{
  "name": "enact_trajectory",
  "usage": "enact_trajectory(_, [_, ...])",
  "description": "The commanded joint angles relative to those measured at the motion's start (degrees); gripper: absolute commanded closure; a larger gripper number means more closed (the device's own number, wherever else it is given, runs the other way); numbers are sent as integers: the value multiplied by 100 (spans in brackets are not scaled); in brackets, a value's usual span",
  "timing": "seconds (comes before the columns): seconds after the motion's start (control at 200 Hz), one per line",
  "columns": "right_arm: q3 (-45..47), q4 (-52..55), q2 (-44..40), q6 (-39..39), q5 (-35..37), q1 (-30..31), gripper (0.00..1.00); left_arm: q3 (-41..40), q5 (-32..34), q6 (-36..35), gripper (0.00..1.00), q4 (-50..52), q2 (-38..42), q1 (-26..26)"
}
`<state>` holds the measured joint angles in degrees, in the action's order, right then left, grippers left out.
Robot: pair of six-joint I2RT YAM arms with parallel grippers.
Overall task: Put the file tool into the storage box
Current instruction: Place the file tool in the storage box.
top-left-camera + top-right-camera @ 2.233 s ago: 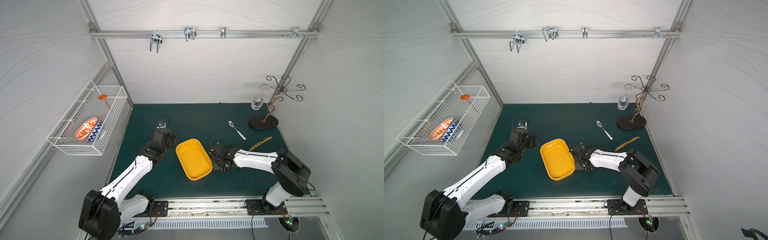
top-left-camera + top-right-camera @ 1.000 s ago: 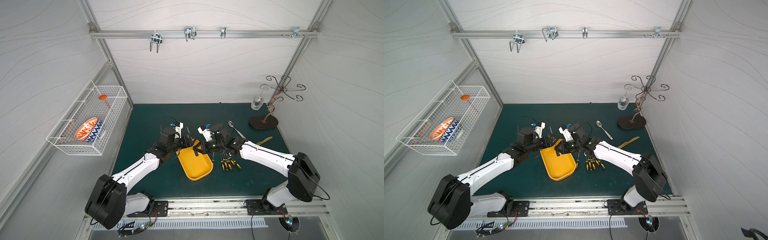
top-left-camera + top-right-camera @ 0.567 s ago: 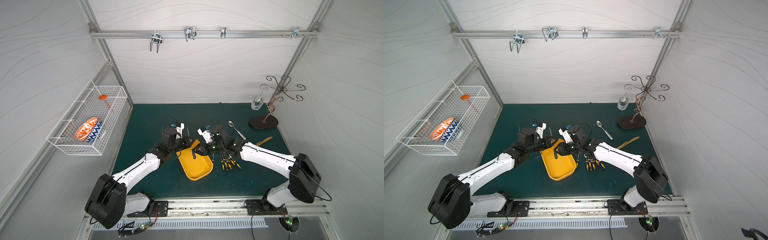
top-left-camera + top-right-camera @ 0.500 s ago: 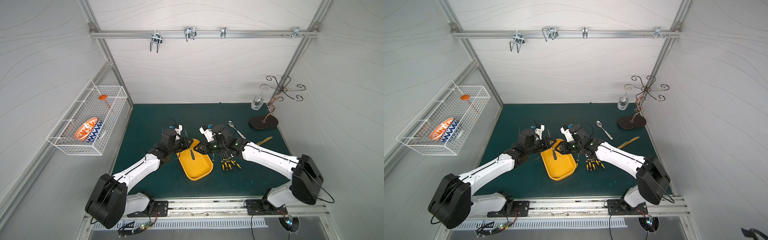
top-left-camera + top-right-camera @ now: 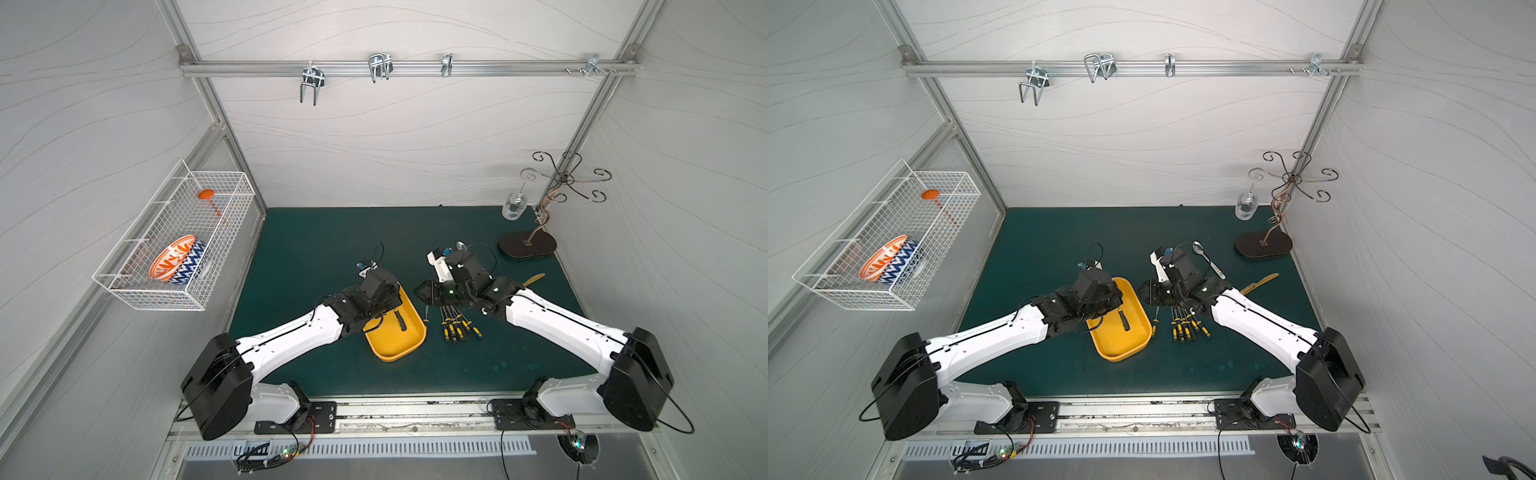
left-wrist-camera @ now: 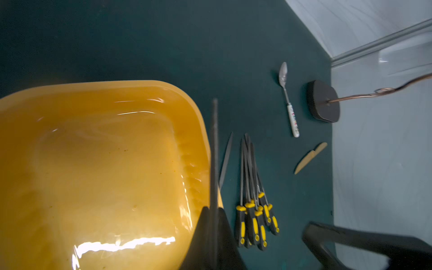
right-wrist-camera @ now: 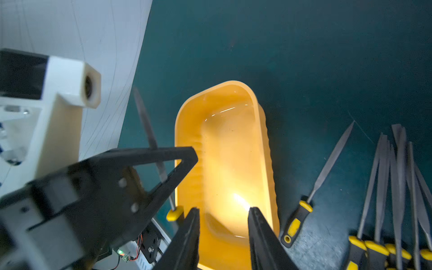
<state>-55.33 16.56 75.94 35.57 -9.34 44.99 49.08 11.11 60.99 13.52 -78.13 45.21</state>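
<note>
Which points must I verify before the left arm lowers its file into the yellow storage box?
1. Left pincer shut on the file: ok.
2. Right pincer open, holding nothing: ok.
3. Storage box upright, no tool inside in the wrist views: ok.
4. File over the box's inside, not its rim: cannot tell; the left wrist view shows the blade along the rim.
5. Right pincer away from the box: not ok, it hangs close by one end.
6. Spare files outside the box: ok.
</note>
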Motion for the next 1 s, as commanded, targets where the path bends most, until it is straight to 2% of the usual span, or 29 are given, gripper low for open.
enact_trajectory(0.0, [107, 148, -267, 2, 178, -56, 61, 237, 284, 273, 100, 222, -298, 10])
enact_trajectory(0.14, [240, 158, -394, -41, 195, -148, 61, 468, 272, 316, 100, 170, -682, 7])
enact_trajectory(0.295, [229, 224, -351, -92, 148, -240, 62, 379, -146, 661, 100, 33, -1082, 5])
enact_trajectory(0.85, [127, 360, -393, -242, 186, -370, 63, 418, -302, 704, 100, 70, -1356, 6])
enact_trajectory(0.995, [208, 375, -457, -226, 211, -399, 63, 365, -371, 747, 85, 19, -1373, 5])
